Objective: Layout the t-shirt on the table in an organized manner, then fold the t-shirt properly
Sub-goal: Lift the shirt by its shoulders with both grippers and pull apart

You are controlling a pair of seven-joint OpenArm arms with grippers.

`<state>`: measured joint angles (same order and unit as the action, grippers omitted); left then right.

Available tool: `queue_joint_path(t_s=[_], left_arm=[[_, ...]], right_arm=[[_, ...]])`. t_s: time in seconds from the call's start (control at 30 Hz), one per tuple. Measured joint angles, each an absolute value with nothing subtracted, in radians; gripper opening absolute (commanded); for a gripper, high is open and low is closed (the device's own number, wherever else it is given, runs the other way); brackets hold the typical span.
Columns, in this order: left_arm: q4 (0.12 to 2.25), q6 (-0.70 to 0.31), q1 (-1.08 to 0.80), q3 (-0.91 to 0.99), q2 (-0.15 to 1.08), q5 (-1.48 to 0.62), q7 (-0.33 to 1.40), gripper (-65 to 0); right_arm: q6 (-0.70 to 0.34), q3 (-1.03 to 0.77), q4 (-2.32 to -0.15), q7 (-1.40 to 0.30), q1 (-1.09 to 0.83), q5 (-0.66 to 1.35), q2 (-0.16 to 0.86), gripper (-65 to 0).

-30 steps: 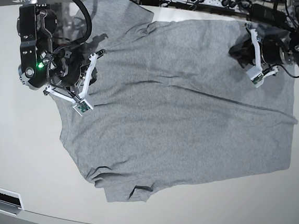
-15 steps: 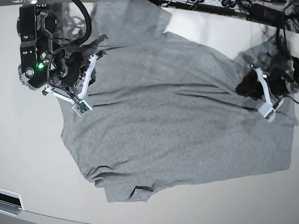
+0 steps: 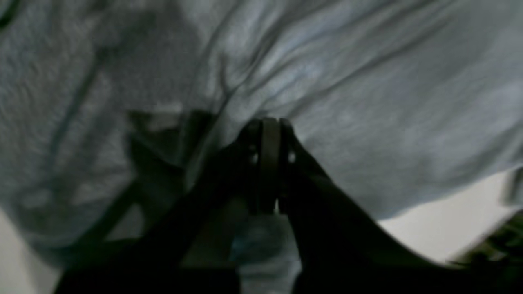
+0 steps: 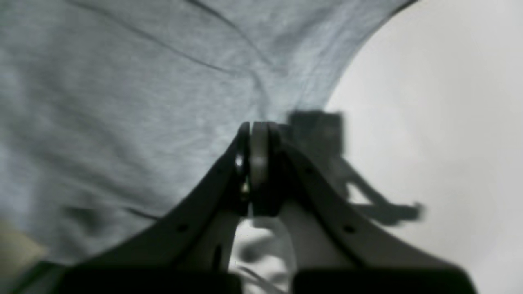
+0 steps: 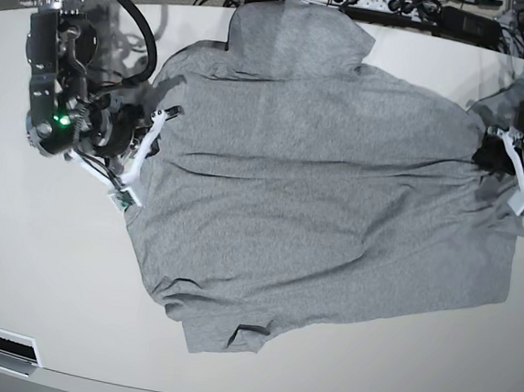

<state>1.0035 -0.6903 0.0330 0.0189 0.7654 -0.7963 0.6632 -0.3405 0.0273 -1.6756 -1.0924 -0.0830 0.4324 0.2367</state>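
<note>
So we've got the grey t-shirt point(image 5: 317, 192) spread plain side up across the white worktop point(image 5: 44, 269), a bit rumpled at the near hem. Left claw point(image 5: 508, 167) is clamped on its edge, right claw point(image 5: 142, 153) clamped on the opposite edge

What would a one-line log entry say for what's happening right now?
stage: spreading | t-shirt: plain side up on table | left pincer: shut on t-shirt edge | right pincer: shut on opposite edge

The base view looks straight down on the whole desk point(image 5: 18, 257), while both wrist views peer close along their claws at the t-shirt point(image 5: 317, 192).
</note>
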Motion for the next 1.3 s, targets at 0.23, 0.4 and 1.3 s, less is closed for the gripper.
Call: queue_joint_path(t_s=[0.23,0.4,1.3], left_arm=[[1.026,-0.692,0.044,0.019,0.801,-0.946,0.701,-65.0],[1.026,-0.69,0.084,0.035,0.814,-0.988,0.7,-65.0],[1.024,-0.644,-0.046,0.445,0.815,-0.988,0.812,-65.0]], right_arm=[[-0.58,-0.297,-1.677,-1.201,-0.207,0.871,0.234,-65.0],[-0.651,-0.402,-1.677,-1.313,-0.304,1.113,0.192,-65.0],[-0.651,-0.396,-1.484,-1.185,-0.416,1.056,0.043,-29.9]])
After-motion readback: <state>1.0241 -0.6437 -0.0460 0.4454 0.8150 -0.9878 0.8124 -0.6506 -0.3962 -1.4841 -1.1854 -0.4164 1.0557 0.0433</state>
